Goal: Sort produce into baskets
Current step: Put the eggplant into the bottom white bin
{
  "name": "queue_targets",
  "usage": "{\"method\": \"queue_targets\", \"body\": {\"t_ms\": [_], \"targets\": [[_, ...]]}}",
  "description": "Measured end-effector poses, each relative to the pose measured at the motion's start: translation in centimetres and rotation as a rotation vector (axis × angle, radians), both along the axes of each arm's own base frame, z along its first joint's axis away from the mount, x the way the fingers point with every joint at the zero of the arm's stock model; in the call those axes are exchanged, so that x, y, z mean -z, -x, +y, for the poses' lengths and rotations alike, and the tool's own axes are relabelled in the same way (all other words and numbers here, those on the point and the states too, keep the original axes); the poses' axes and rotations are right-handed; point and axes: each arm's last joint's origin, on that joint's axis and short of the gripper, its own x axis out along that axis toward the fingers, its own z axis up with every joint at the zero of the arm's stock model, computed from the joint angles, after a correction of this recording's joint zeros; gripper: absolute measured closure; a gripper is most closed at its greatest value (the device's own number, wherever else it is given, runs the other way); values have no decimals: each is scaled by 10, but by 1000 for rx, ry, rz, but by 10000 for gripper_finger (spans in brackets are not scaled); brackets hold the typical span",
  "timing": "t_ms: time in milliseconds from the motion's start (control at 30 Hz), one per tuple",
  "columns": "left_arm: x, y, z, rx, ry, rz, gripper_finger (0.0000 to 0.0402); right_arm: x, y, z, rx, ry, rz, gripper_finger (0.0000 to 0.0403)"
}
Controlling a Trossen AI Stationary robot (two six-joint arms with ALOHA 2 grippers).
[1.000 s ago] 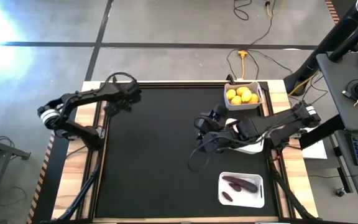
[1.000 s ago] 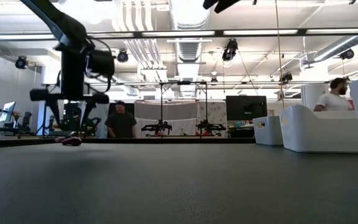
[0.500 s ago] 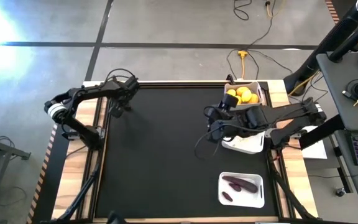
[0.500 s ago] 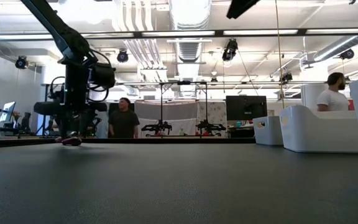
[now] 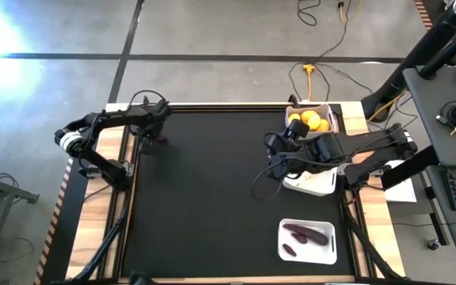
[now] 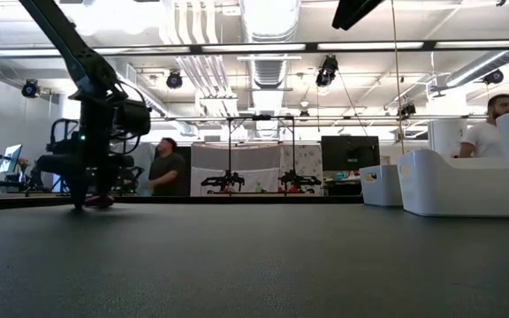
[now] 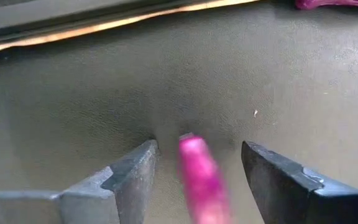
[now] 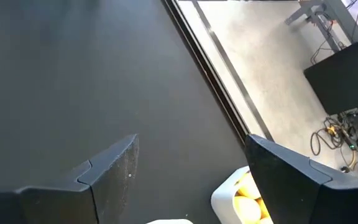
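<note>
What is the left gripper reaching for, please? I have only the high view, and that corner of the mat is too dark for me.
Observer: In the left wrist view, a small pinkish-purple piece sits in the gap of the left gripper, whose jaws are open and touch it on neither side.
Operator: Thank you. Is any other produce close by?
Observer: Yes, a second purple piece lies farther off on the mat.
Operator: Is the right gripper carrying anything?
Observer: No. The right wrist view shows the right gripper with open jaws and nothing between them.
</note>
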Motion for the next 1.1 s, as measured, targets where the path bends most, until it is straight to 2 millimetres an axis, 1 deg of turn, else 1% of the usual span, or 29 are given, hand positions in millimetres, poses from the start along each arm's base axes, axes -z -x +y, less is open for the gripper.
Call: {"method": "queue_targets", "body": {"t_ms": [133,233,400,467,533,633,700,767,867,967,1033,1100], "targets": [[5,2,-4,15,7,-12,192,0,0,1,12,-17,-13,116],[6,2,-5,36,27,-10,217,1,-2,2,24,-56,-29,119],[6,0,-8,67,54,-12,290,6,-8,5,7,-134,-36,124],[6,-2,-10,113,60,-2,323,8,-10,7,-6,-157,-26,124],[4,-8,-12,201,56,9,353,9,-11,8,-17,-171,-21,124],[-2,-27,-13,428,8,0,388,9,-11,11,-10,-182,-29,126],[-7,-46,-16,642,-61,-13,394,9,-11,11,-3,-187,-35,128],[-10,-65,-25,879,-138,-17,389,9,-11,10,-2,-187,-35,129],[-13,-97,-48,1203,-259,-46,383,12,-13,11,-4,-180,-22,126],[-9,-123,-77,1473,-338,-35,383,21,-18,14,-30,-187,27,121],[-5,-138,-96,1631,-386,-26,383,29,-21,16,-65,-234,75,117],[1,-147,-114,1759,-398,-9,384,35,-23,19,-88,-288,112,113]]}}
